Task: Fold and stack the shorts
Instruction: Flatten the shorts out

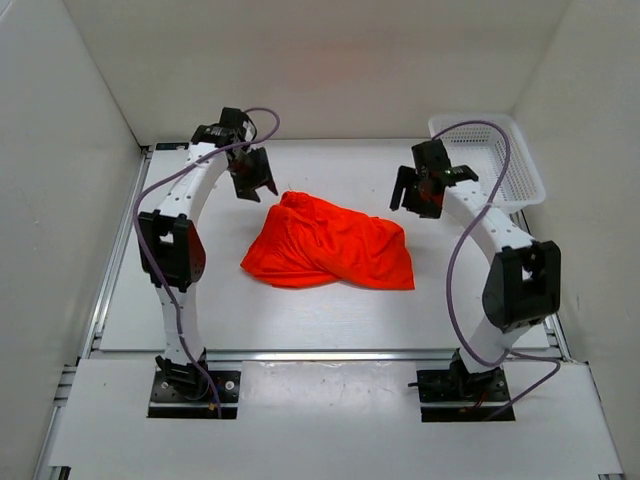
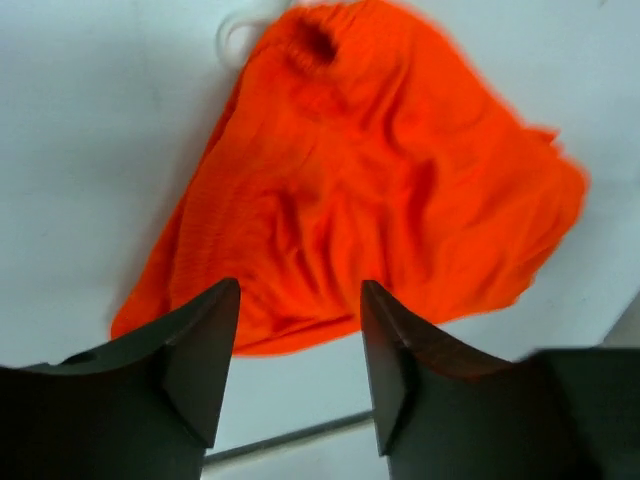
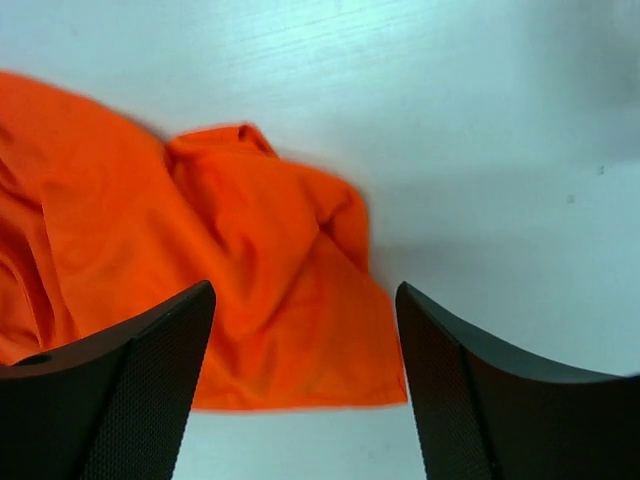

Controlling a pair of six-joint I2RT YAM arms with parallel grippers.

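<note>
Top external: shorts [image 1: 330,248], one crumpled orange-red heap, mid-table [image 1: 250,325].
Top external: my left gripper [image 1: 258,185] hangs by the heap's far-left corner, and my right gripper [image 1: 412,198] by its far-right. Left wrist: my fingers [image 2: 205,340] are spread wide and hold nothing, with a white drawstring [image 2: 232,35] at the shorts' far end. Right wrist: my fingers are wide apart and empty over an orange corner.

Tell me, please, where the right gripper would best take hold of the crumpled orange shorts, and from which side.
Probably the flat corner of the shorts nearest the right gripper, coming down from above on the right side. There the fabric lies thin against the table with a clear edge, while the middle is bunched. The jaws stand open.
</note>
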